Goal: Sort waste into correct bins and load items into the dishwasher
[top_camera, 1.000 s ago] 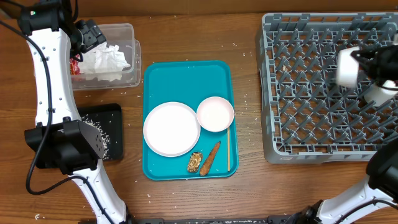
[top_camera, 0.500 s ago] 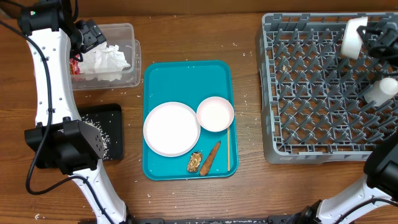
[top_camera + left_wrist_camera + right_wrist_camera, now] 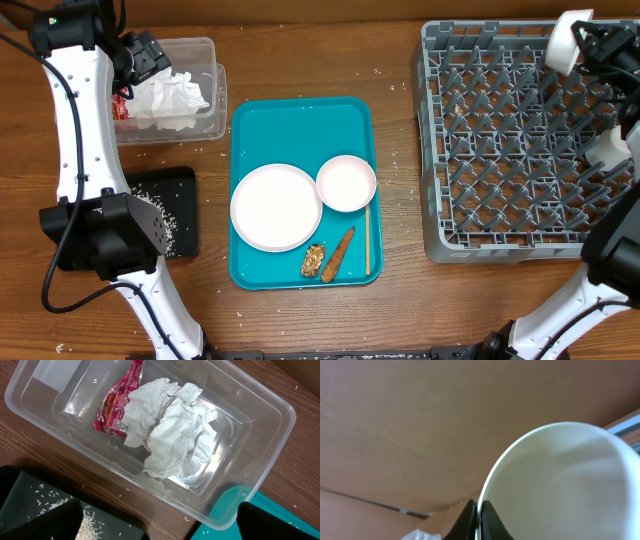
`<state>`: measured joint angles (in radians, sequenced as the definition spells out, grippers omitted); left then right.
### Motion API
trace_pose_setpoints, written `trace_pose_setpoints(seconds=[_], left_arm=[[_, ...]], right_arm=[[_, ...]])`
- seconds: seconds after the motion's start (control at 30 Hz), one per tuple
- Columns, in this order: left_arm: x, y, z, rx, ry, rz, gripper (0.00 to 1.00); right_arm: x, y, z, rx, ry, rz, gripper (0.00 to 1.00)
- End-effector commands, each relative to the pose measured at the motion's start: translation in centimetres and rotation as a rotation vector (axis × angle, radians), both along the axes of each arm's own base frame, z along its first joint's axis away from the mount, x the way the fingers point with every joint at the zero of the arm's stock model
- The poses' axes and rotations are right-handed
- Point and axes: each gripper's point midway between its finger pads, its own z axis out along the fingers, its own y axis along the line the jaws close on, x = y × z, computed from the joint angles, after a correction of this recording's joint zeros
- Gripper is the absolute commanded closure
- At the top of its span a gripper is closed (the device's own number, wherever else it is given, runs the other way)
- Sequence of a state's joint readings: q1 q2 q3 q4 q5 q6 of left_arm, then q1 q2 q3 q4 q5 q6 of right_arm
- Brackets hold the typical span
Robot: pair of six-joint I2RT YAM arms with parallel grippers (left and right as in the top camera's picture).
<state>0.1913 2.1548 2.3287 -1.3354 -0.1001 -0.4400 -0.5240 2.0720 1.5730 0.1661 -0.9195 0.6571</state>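
My right gripper is shut on the rim of a white cup and holds it over the far right corner of the grey dishwasher rack. The right wrist view shows the fingers pinching the cup rim. My left gripper is open and empty above the clear plastic bin, which holds a crumpled white tissue and a red wrapper. On the teal tray lie a white plate, a white bowl, a chopstick and food scraps.
A black bin with scattered rice grains sits at the left, below the clear bin. A second white cup lies at the rack's right edge. Rice grains dot the wooden table.
My right gripper has carried the white cup from the rack's right side toward the far right corner. The left arm has not moved.
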Motion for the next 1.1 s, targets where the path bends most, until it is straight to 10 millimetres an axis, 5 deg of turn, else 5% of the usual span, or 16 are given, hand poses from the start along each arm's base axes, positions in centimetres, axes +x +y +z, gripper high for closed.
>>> trace_pose_setpoints(seconds=[0.0,0.4,0.83,1.07], left_arm=[[-0.2,-0.4,1.2,-0.003,-0.028,0.005,0.00],[-0.2,-0.4,1.2,-0.003,-0.028,0.005,0.00],[-0.2,-0.4,1.2,-0.003,-0.028,0.005,0.00],[-0.2,-0.4,1.2,-0.004,-0.028,0.005,0.00]], right_arm=[[0.8,-1.3,-1.4,0.036,0.026,-0.068,0.96],[1.4,-2.5,-1.5,0.022,-0.011,-0.109,0.96],[2.2,-3.6,-6.0,0.066,0.027,-0.123,0.96],[1.3,-5.4,-5.1,0.057,-0.012,-0.120,0.96]])
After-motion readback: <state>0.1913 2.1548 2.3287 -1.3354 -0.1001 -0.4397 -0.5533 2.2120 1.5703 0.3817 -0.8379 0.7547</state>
